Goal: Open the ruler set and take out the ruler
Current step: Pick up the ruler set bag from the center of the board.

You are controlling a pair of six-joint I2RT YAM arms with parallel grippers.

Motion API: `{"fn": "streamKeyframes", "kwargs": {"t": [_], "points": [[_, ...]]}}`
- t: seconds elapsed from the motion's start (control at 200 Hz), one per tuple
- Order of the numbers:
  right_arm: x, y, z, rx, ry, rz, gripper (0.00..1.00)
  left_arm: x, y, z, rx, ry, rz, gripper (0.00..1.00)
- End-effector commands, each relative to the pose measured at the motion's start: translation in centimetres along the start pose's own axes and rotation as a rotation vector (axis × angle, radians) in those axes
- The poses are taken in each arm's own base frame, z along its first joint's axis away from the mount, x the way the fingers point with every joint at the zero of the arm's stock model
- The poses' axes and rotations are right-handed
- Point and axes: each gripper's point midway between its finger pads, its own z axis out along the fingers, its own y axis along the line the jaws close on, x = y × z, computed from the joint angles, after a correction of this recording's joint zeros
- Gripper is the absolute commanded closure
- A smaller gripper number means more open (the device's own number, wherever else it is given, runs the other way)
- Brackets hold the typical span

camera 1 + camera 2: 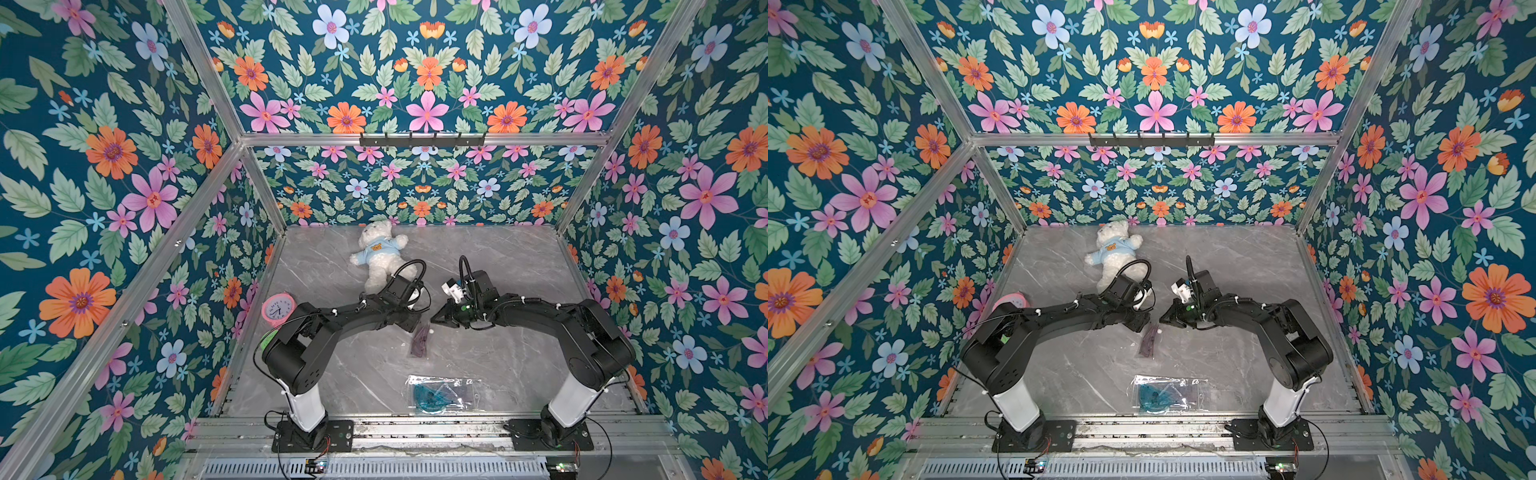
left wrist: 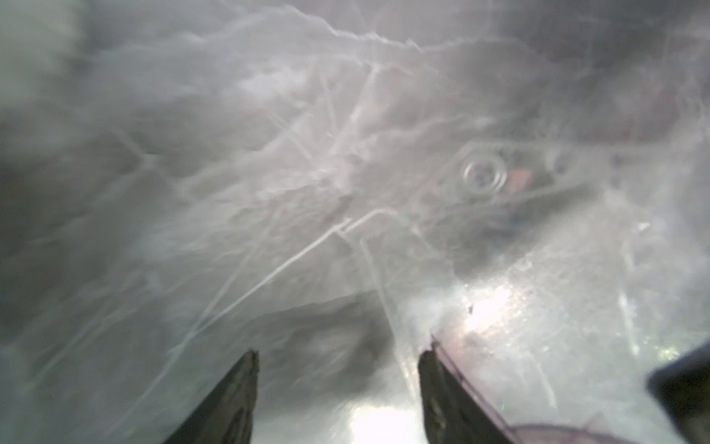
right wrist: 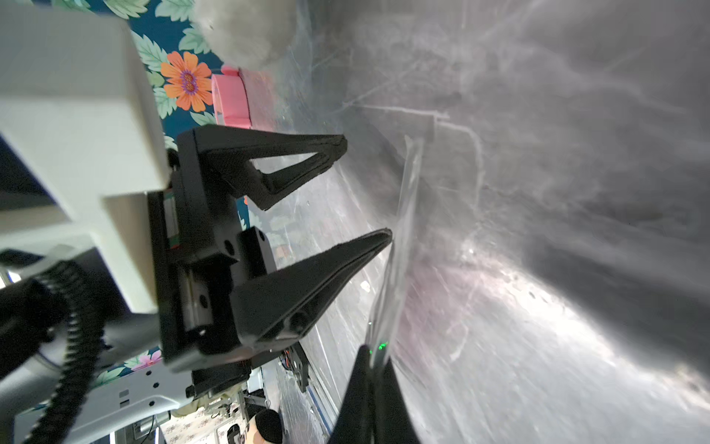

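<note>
The left arm [image 1: 1059, 316] hides an edge of the pink clock [image 1: 1012, 300]; the ruler [image 1: 420, 343] is too small to read.

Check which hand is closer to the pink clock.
Left. The left hand sits mid-table between the pink clock and the right hand, which faces it from the far side.

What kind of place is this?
Probably a robot test booth: an aluminium frame holds floral wallpaper panels, and the left arm and right arm are mounted on a rail at a marble-look table.
</note>
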Motion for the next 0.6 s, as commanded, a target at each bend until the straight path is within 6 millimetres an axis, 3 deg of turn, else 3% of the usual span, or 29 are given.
{"fn": "streamKeyframes", "kwargs": {"t": [0.0,0.12,0.135,0.175,0.315,0.595], "points": [[-0.8,0.7,-1.0,0.044,-0.030,0.021,0.97,-2.3,2.5,-2.1,-0.144,-0.112,-0.011,0.24],[-2.3,1.2,-2.3,0.097,-0.073,0.037,0.97,-4.0,3.2,-4.8,-0.185,-0.205,0.005,0.21],[-2.7,2.2,-3.1,0.091,-0.098,0.019,0.97,-4.3,3.2,-5.1,-0.185,-0.219,0.006,0.21],[-3.2,2.6,-3.8,0.114,-0.119,0.016,0.97,-4.9,3.2,-5.9,-0.188,-0.250,0.011,0.20],[-5.0,3.5,-5.6,0.205,-0.193,0.007,0.99,-7.2,2.4,-8.5,-0.199,-0.360,0.047,0.19],[-7.9,4.6,-8.3,0.368,-0.367,-0.001,1.00,-10.0,0.1,-9.7,-0.301,-0.455,0.133,0.17]]}}
